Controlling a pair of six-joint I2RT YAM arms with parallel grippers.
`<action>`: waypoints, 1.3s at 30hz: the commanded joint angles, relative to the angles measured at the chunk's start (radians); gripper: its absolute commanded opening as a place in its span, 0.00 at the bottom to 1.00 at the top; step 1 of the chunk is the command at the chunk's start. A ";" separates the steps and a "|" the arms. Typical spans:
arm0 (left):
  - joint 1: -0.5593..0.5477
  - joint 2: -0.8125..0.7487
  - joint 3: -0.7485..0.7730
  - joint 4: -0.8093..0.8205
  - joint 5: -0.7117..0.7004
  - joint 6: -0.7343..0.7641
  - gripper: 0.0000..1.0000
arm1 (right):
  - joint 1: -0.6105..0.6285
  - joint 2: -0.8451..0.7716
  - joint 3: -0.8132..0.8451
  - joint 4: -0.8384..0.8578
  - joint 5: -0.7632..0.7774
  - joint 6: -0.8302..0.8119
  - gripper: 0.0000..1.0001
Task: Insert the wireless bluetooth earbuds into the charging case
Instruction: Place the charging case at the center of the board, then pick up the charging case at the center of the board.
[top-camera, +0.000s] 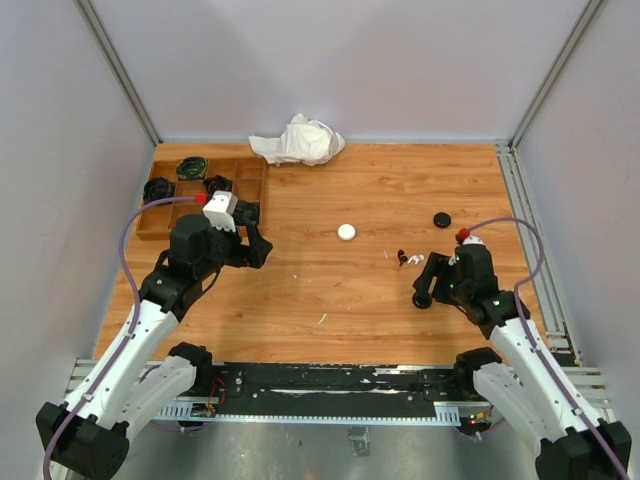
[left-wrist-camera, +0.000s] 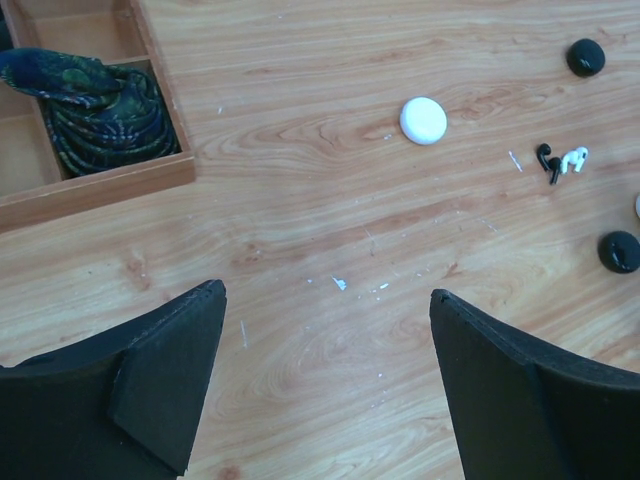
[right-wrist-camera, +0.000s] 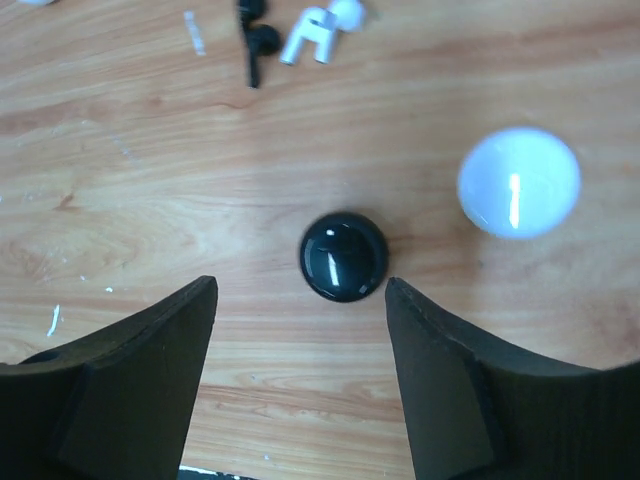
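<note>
Tiny stemmed earbuds lie together on the wood: black ones (right-wrist-camera: 255, 40) and white ones (right-wrist-camera: 320, 30), also seen as a small cluster (top-camera: 405, 257) right of centre. A glossy black round case (right-wrist-camera: 344, 256) lies closed just beyond the tips of my right gripper (right-wrist-camera: 300, 285), which is open and holds nothing. A white round case (right-wrist-camera: 518, 182) rests to its right. Another white case (top-camera: 346, 231) and another black case (top-camera: 441, 219) sit farther back. My left gripper (left-wrist-camera: 325, 290) hangs wide open over bare wood, empty, well left of the earbuds (left-wrist-camera: 560, 160).
A wooden compartment tray (top-camera: 255, 195) stands at the back left with dark items in it, one a dark patterned bundle (left-wrist-camera: 100, 110). A crumpled white cloth (top-camera: 298, 140) lies at the back edge. Metal rails (top-camera: 525, 215) border the table's right side.
</note>
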 joint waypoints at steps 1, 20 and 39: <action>0.006 -0.009 -0.007 0.049 0.068 -0.007 0.89 | 0.171 0.114 0.091 0.097 0.098 -0.117 0.72; 0.021 0.019 -0.009 0.029 0.076 -0.015 0.89 | 0.449 0.944 0.527 0.557 0.125 -0.402 0.84; 0.029 0.007 -0.020 0.033 0.110 -0.018 0.88 | 0.451 1.237 0.723 0.520 0.143 -0.484 0.67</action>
